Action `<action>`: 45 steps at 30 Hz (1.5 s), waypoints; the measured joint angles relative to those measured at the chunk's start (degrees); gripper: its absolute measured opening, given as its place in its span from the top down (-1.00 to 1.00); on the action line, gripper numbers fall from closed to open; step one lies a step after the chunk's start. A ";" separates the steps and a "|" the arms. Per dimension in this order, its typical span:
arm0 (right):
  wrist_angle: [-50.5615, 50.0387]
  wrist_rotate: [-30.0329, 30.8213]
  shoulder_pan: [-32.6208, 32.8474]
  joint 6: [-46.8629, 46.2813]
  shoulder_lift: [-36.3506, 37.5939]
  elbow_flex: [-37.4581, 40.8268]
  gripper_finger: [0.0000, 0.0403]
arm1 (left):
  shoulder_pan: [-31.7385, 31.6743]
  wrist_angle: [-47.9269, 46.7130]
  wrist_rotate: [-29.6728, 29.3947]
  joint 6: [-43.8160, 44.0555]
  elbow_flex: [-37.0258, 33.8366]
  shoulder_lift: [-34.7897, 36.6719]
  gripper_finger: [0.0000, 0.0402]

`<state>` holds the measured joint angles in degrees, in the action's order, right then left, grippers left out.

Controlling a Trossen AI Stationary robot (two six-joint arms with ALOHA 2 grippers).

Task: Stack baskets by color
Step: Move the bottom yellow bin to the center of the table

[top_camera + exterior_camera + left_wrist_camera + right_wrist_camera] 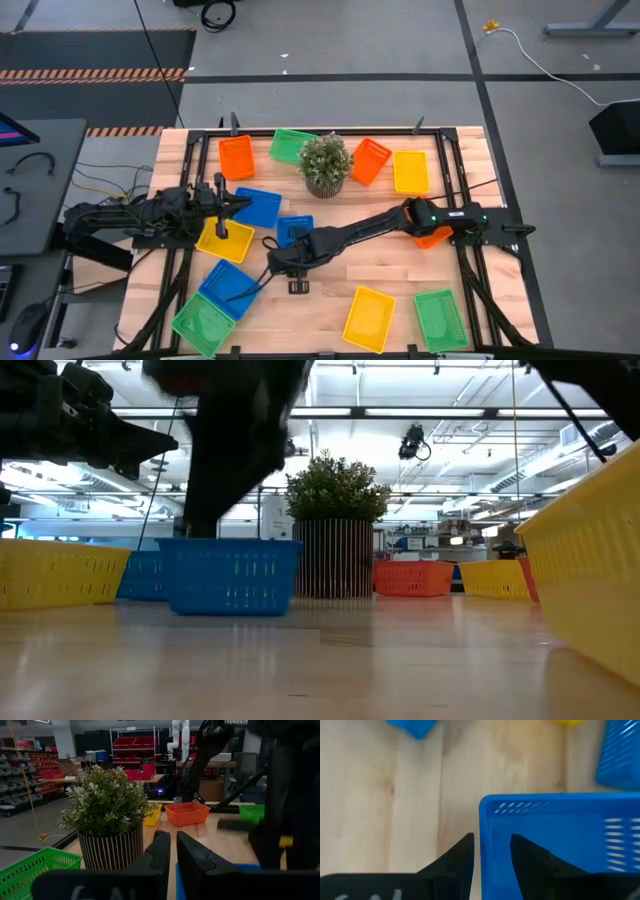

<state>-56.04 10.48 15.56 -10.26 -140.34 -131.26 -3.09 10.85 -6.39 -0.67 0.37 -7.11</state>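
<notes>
A small blue basket (294, 228) (230, 575) rests on its bottom at mid-table. My right gripper (492, 840) (290, 250) slants down over one of its corners, open, with one finger outside the side wall and one inside. More baskets lie flat around it: blue (258, 205), yellow (224, 240), and blue (228, 285) beside green (203, 322). My left gripper (173, 845) (235, 205) hangs level at the left, its fingers nearly together with nothing between them. My right gripper straddles the blue basket's side wall (485, 820) near a corner, coming from above and slanting toward the table's left. A strip of table shows between the outer finger (462, 857) and the wall. Whether the inner finger (530, 855) touches the basket I cannot tell. The basket stands flat on the table.
A potted plant (326, 165) stands at the far middle. Around it lie orange (237, 157), green (293, 146), orange (370, 160) and yellow (410, 172) baskets. Yellow (369, 318) and green (441, 320) baskets lie near the front right. An orange one (432, 237) lies under the right arm.
</notes>
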 joint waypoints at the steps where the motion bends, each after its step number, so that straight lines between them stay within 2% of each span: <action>1: -1.05 1.74 0.56 0.40 0.97 0.00 0.35 | 0.02 0.00 0.00 0.00 0.02 0.00 0.80; 7: -12.80 16.94 5.17 -2.60 5.52 -0.05 0.35 | 0.01 0.00 -0.01 0.00 0.01 0.00 0.84; 12: -32.44 27.06 9.39 -16.84 6.30 0.02 0.35 | 0.00 0.00 0.00 0.01 0.01 0.00 0.82; 14: -33.91 28.22 11.68 -22.34 7.40 0.75 0.35 | 0.01 0.00 -0.01 0.00 0.01 0.00 0.81; 17: -30.89 25.16 16.25 -24.16 11.42 3.13 0.35 | 0.00 -0.05 0.01 0.00 0.00 0.00 0.80; 20: -34.67 24.40 20.35 -32.15 13.86 4.15 0.35 | 0.00 0.19 -0.02 0.01 -0.01 0.00 0.81; 27: -28.22 18.38 30.22 -44.54 18.44 7.43 0.35 | 0.00 0.06 -0.03 0.02 0.02 0.00 0.84; 33: -14.44 11.12 35.82 -45.66 15.86 7.52 0.35 | -0.01 -0.14 0.02 0.00 0.01 -0.02 0.80; 37: -6.78 7.30 37.04 -45.44 12.84 7.56 0.25 | 0.00 -0.07 -0.01 0.00 0.01 -0.02 0.81; 45: -7.01 6.52 36.11 -45.53 6.33 7.58 -0.11 | -0.01 -0.13 -0.01 0.00 0.00 0.00 0.83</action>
<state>-63.05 17.01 51.68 -55.79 -134.00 -123.68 -3.09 10.73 -6.39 -0.67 0.37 -7.11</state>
